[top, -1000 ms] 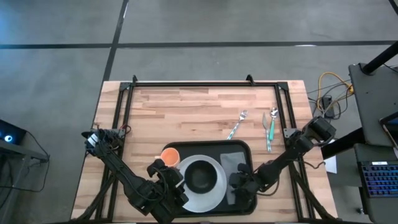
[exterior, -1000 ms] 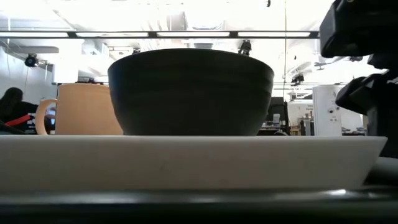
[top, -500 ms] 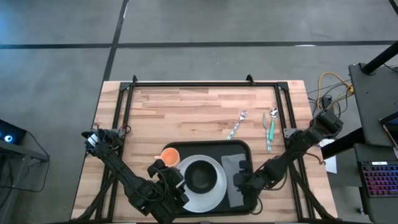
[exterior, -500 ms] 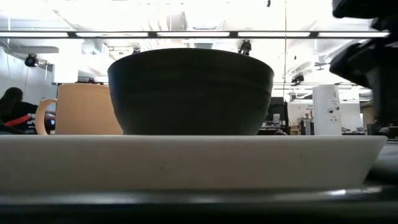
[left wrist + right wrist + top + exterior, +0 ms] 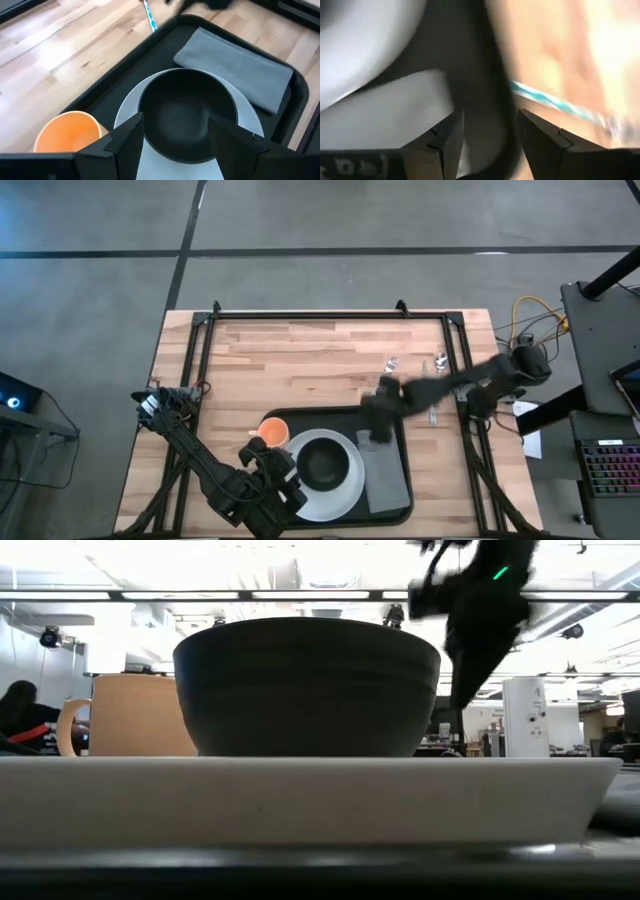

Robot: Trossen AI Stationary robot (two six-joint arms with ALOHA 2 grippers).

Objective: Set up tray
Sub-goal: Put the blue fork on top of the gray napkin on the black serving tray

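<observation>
Tray: we see the large flat black rectangular tray (image 5: 392,420) at the table's near edge.
Loaded: 1 white round plate (image 5: 345,485) under a black bowl (image 5: 324,464), 1 orange cup (image 5: 275,430), 1 grey napkin (image 5: 388,475).
Left: we judge 3 blue-handled utensils (image 5: 433,402) remain on the wood.
Right gripper (image 5: 380,398): above the tray's far rim, fingers parted, empty.
Left gripper (image 5: 175,145): beside the bowl, fingers spread, empty.

A wooden bench (image 5: 300,360) carries two pieces of cutlery near its right edge, a knife (image 5: 391,364) and a spoon (image 5: 440,362), side by side. A black bowl (image 5: 323,463) sits on a white plate (image 5: 343,492). An orange cup (image 5: 275,430) stands just beside the plate, a grey napkin (image 5: 386,470) on its other side.
</observation>
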